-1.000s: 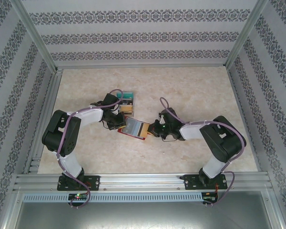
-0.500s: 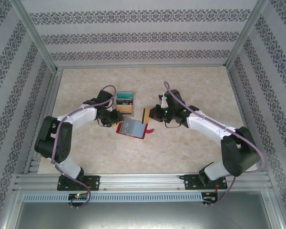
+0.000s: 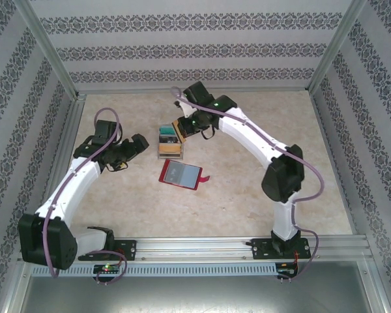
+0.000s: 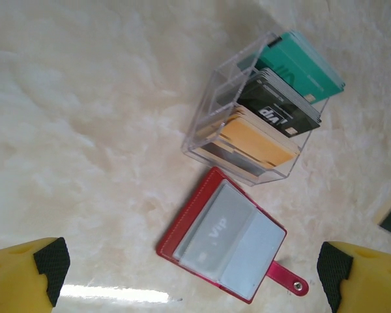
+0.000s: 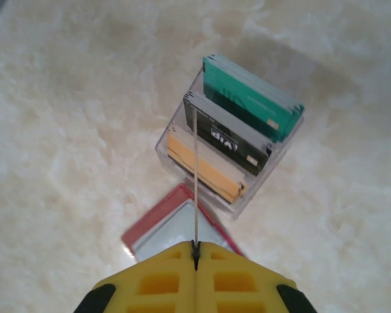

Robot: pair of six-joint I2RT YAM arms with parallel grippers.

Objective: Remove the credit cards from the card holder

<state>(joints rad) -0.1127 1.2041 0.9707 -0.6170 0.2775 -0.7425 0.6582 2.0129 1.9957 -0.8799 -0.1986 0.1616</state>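
Holder (image 3: 180, 174) lies open and flat on the table (image 3: 260, 195), nearest the arm bases. Its grey inner face is up and its tab (image 3: 205, 178) points right. Farther back and to the left, the left gripper (image 3: 141, 143) hovers with jaws spread wide, grasping nothing. Just behind the holder stands a clear box (image 4: 215, 104) with orange cards (image 4: 260, 140), then black (image 4: 280, 107), then green (image 4: 306, 62) in separate slots. Over the box, the right gripper (image 5: 195, 249) is clenched on a thin card (image 5: 195, 176), seen edge-on.
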